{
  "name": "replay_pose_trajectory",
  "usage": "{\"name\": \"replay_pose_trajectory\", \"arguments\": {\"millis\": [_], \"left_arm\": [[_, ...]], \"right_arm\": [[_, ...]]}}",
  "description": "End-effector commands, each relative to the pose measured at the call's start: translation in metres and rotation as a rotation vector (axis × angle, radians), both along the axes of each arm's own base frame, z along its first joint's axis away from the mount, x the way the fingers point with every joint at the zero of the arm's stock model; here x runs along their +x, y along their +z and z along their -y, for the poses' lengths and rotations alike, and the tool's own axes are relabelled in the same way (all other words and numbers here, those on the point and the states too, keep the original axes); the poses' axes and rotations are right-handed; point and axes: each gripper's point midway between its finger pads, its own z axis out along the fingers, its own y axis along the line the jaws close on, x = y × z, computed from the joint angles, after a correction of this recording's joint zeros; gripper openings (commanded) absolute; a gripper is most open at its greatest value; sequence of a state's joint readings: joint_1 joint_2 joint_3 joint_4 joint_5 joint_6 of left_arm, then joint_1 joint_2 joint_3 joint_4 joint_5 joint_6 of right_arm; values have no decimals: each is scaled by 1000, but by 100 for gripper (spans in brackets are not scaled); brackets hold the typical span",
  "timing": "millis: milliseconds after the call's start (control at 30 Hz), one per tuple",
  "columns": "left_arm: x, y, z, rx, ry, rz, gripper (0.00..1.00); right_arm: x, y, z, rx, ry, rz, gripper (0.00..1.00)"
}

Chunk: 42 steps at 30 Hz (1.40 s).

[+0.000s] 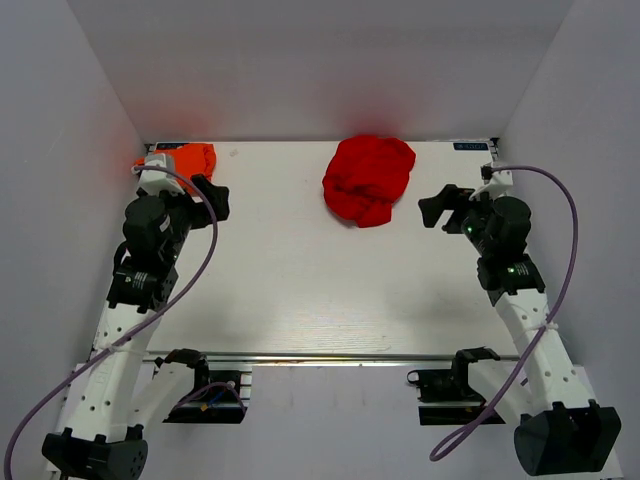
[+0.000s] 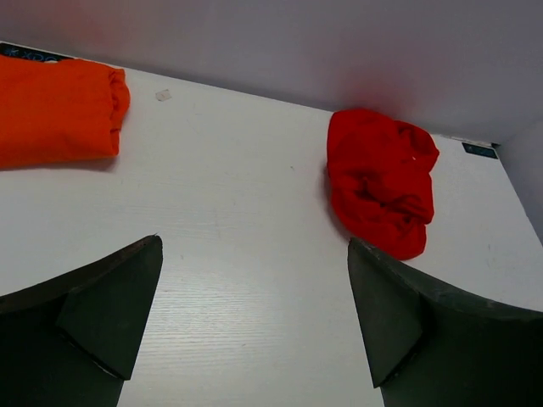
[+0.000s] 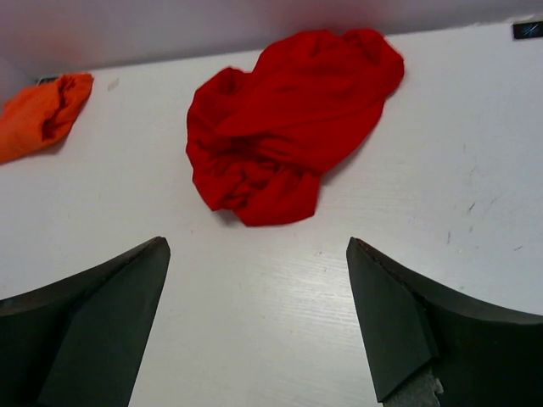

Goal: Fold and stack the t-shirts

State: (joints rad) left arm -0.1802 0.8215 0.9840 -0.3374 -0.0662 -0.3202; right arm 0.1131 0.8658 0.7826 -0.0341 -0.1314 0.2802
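Top external | red t-shirt (image 1: 368,180) bunched upper centre, just frame-left of right gripper (image 1: 436,208), the nearer | left gripper (image 1: 212,200) and right: fingers spread, empty

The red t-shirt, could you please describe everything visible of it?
The red t-shirt is bright red, soft-looking cloth, crumpled into a rumpled heap, not folded. No sleeve or neck can be made out. It lies at the far side of the white table, right of centre. Only the table touches it.
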Motion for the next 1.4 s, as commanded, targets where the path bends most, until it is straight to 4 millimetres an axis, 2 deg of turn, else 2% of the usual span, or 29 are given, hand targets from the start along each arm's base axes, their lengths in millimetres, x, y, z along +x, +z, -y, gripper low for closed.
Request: {"name": "replay_pose_trajectory", "arguments": {"millis": [0, 33, 133, 267, 300, 333, 433, 467, 533, 567, 600, 633, 667, 733, 767, 800, 833, 867, 900, 933, 967, 1000, 1033, 1067, 1100, 1133, 1200, 1267, 1367], "left_arm": [[-6, -14, 15, -29, -80, -47, 100], [-5, -16, 18, -30, -93, -56, 100], [-1, -18, 19, -20, -109, -67, 100], [-1, -24, 21, -9, -121, -87, 100], [-1, -24, 23, -11, -133, -88, 100], [-2, -24, 23, -20, -132, -89, 100], [-2, -26, 27, -32, -150, -90, 100], [-2, -32, 28, -41, -148, -106, 100], [-1, -43, 28, -38, -147, -139, 100], [2, -49, 30, -38, -157, -160, 100], [3, -55, 30, -36, -156, -181, 100], [3, -61, 33, -37, -169, -203, 100], [6, -68, 36, -39, -183, -227, 100], [7, -79, 40, -41, -201, -260, 100], [8, -76, 41, -44, -211, -248, 100], [8, -85, 43, -45, -220, -275, 100], [10, -88, 44, -45, -220, -284, 100], [12, -93, 44, -44, -219, -299, 100], [12, -93, 44, -44, -219, -299, 100], [12, -101, 44, -51, -216, -324, 100], [14, -105, 45, -50, -215, -337, 100], [14, -105, 45, -50, -215, -337, 100], [14, -105, 45, -50, -215, -337, 100], [14, -113, 45, -49, -214, -356, 100], [14, -113, 45, -49, -214, -357, 100], [14, -113, 45, -49, -214, -357, 100], [14, -120, 45, -48, -213, -375, 100], [14, -120, 45, -48, -213, -375, 100], [14, -120, 45, -48, -213, -375, 100]], "right_arm": [[-1, 7, -17, 21, 96, -34, 90], [0, 13, -17, 31, 94, -33, 90], [15, 1, -16, 14, 84, -94, 90], [32, -5, -13, -4, 55, -145, 90], [35, 7, -19, -7, 90, -122, 90], [44, -6, -21, -14, 103, -160, 90], [60, -4, -35, -19, 180, -168, 90], [71, -20, -36, -41, 192, -221, 90], [81, -20, -41, -57, 213, -231, 90], [95, -36, -43, -70, 221, -274, 90], [98, -43, -45, -77, 227, -299, 90], [108, -36, -45, -104, 214, -280, 90], [121, -55, -51, -120, 225, -334, 90], [137, -67, -55, -152, 228, -368, 90], [148, -74, -64, -161, 243, -381, 90], [149, -84, -66, -165, 248, -415, 90], [162, -90, -71, -175, 257, -424, 90], [169, -85, -79, -181, 267, -415, 90], [174, -123, -84, -194, 276, -500, 90], [184, -117, -90, -210, 287, -474, 90], [197, -101, -94, -226, 279, -436, 90], [200, -136, -101, -248, 295, -502, 89], [212, -119, -112, -259, 309, -449, 86], [216, -125, -111, -276, 296, -457, 84], [217, -154, -121, -293, 312, -505, 83], [227, -145, -120, -304, 278, -477, 81], [230, -174, -124, -343, 258, -518, 77], [232, -185, -126, -348, 255, -531, 73], [227, -197, -135, -354, 273, -550, 54]]}}
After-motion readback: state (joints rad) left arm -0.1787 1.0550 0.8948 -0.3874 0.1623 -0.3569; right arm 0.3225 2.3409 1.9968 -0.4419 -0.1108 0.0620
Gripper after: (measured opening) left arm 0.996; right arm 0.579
